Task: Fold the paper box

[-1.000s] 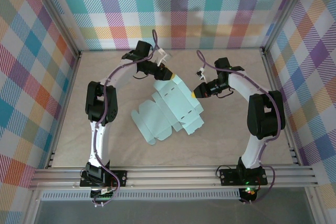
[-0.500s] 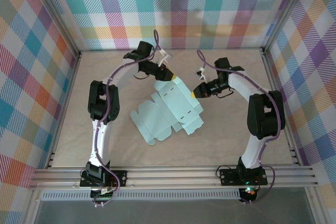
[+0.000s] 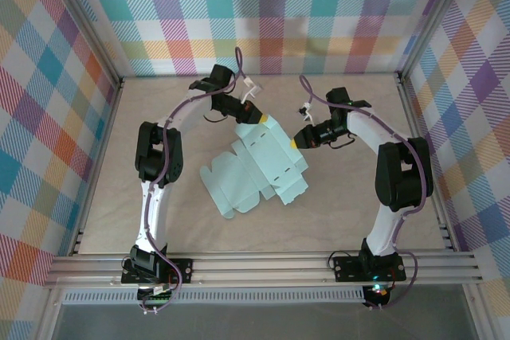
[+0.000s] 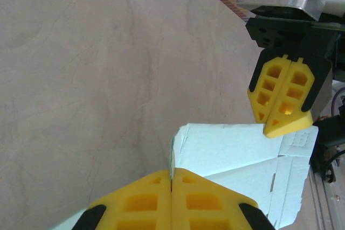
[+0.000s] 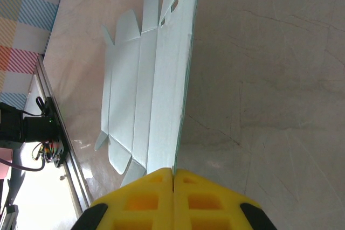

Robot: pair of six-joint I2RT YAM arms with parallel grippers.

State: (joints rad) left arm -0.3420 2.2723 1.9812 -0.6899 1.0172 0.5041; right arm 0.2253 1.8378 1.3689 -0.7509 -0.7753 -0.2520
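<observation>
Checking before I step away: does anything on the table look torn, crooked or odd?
Nothing looks damaged. The paper box is a partly folded sheet lying askew, its far panel pinched by the left gripper and right gripper. No tears or crumples are visible.

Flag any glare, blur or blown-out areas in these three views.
Top external: evenly lit, sharp, soft shadows beside the paper box. Left wrist: clear, no glare on the table. Right wrist: bottom-left corner blown out white, faint sheen on the table there.
</observation>
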